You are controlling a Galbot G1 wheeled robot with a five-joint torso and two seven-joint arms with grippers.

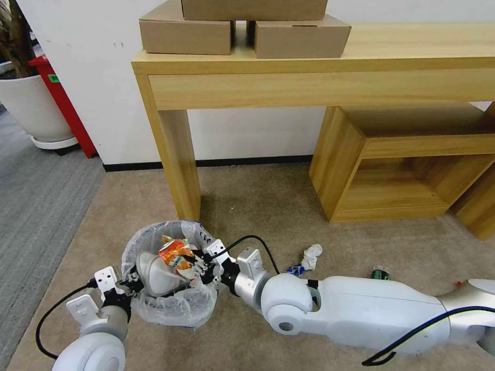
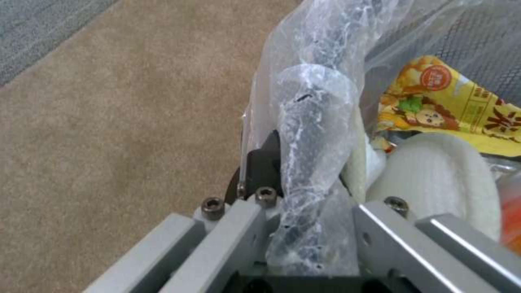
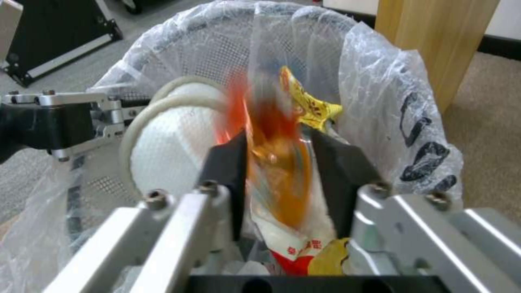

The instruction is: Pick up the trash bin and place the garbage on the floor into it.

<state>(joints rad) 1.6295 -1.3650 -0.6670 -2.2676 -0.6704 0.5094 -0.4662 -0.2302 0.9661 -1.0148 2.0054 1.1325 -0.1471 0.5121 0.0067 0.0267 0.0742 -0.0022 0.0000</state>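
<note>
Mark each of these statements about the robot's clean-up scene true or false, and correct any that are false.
1. The left gripper is clamped on the rim of the trash bin. True.
2. The right gripper is empty. False: it holds an orange wrapper over the bin's opening.
3. A white slipper lies inside the bin. True.
4. All the litter is off the floor. False: a crumpled white tissue and a small green-label bottle lie on the carpet.
5. The bin sits on top of the wooden table. False: it is low over the carpet, near the table's leg.
</note>
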